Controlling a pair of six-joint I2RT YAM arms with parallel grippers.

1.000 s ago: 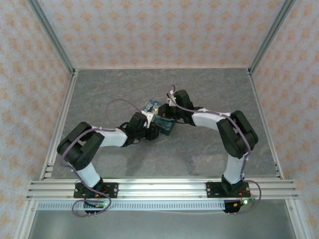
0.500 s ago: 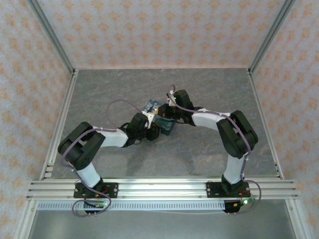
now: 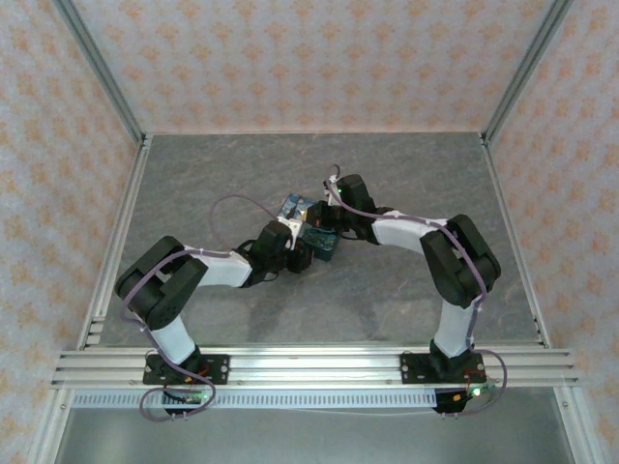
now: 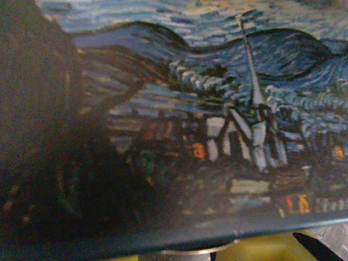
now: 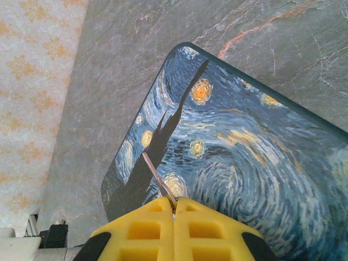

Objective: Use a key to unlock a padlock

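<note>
The blue-and-yellow painted tin (image 3: 296, 206) lies mid-table with both arms meeting over it. My right gripper (image 3: 327, 224) hovers above the tin's lid (image 5: 244, 152). Its yellow fingertips (image 5: 175, 205) are shut on a thin silvery key (image 5: 155, 173) that sticks out forward. My left gripper (image 3: 301, 254) is pressed up against the tin's near side (image 4: 217, 109), which is so close that it blurs. A strip of yellow finger (image 4: 266, 251) and a silvery curved edge (image 4: 190, 251) show beneath the tin. The padlock itself is hidden, and I cannot tell whether that edge belongs to it.
Grey stone-patterned table (image 3: 406, 174) inside patterned walls, with aluminium posts at the back corners and a rail along the near edge (image 3: 309, 365). A purple cable (image 3: 237, 201) loops above the left arm.
The left arm has edged slightly right and closer against the tin. The right arm and key have stayed put.
</note>
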